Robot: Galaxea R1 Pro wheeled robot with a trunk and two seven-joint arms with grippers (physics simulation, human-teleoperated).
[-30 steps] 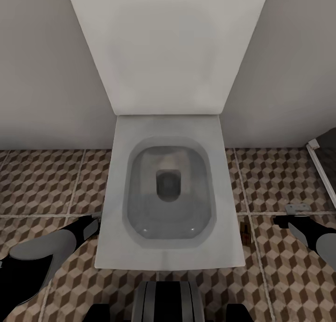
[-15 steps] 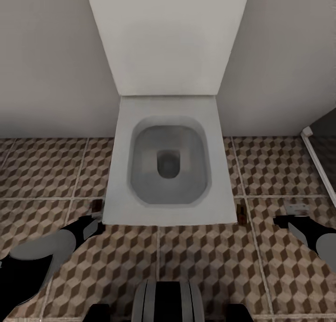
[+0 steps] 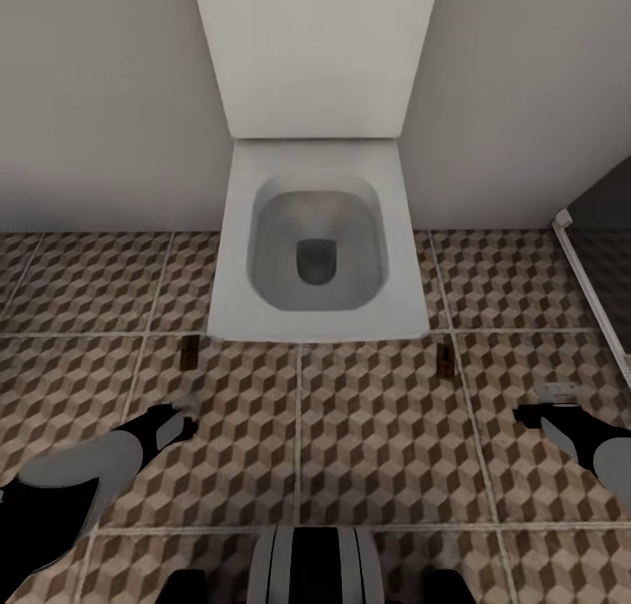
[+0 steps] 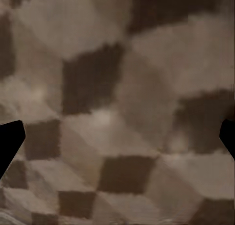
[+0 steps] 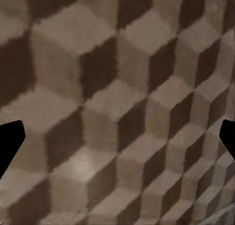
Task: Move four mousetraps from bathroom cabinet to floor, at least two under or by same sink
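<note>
The head view looked down on a white toilet (image 3: 315, 236) set against a pale wall (image 3: 96, 104), its lid raised and the bowl open. Around it spread the bathroom floor (image 3: 377, 437) of cube-patterned tiles with pale grout lines.

Two small dark brownish pieces lay flat on those tiles, one just off each front corner of the toilet: the left mousetrap (image 3: 187, 353) near the left corner and the right mousetrap (image 3: 445, 359) near the right corner. Both were too small to make out in detail. They were well apart from each other, with the toilet's front edge between them.

The left arm (image 3: 79, 472) reached in from the lower left, forearm angled forward and inward, ending in the left claw (image 3: 180, 424) low over the tiles, near the left mousetrap but apart from it. The right arm (image 3: 596, 451) came in from the lower right edge, with the right claw (image 3: 536, 414) pointing inward over the floor, below a small pale grey patch (image 3: 558, 392).

In each wrist view the dark fingertips stood at opposite edges with bare tile between them, so the left claw (image 4: 117, 137) and right claw (image 5: 117, 137) were both spread and holding nothing.

At the far right a white frame edge (image 3: 589, 288) bordered a dark area.
</note>
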